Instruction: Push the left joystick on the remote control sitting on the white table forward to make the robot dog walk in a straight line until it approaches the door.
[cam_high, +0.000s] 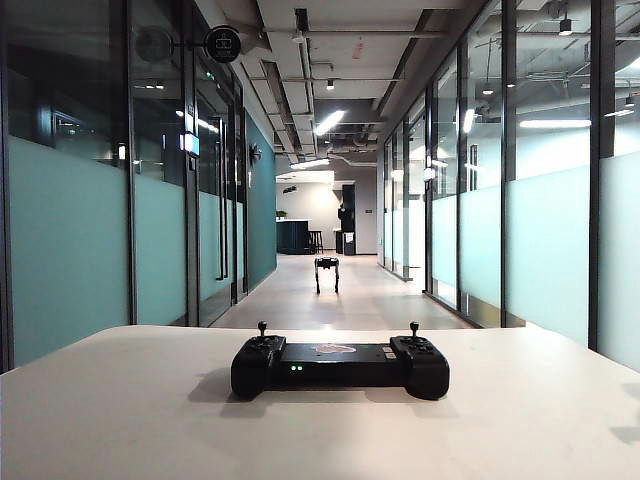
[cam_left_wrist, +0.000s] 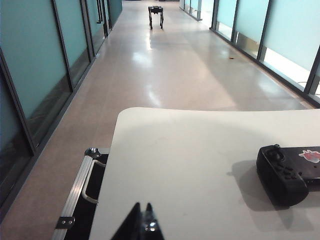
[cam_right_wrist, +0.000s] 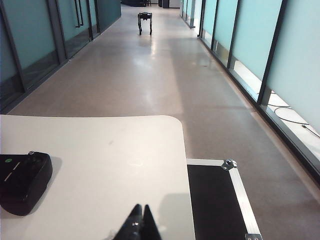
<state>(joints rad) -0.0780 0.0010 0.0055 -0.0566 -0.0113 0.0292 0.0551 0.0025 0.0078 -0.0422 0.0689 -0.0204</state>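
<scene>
While closed, both grippers' fingers (cam_left_wrist: 141, 222) (cam_right_wrist: 138, 222) hold nothing.

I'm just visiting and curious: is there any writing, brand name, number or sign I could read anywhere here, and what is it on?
No text is readable.
Red logo on the remote control: too small and blurred to read.
Round sign hanging high by the glass wall on the left: only an unclear white mark shows.
Robot dog: too far away for any marking.

Bright ceiling strip lights, floor glare, soft shadows, sharp focus
</scene>
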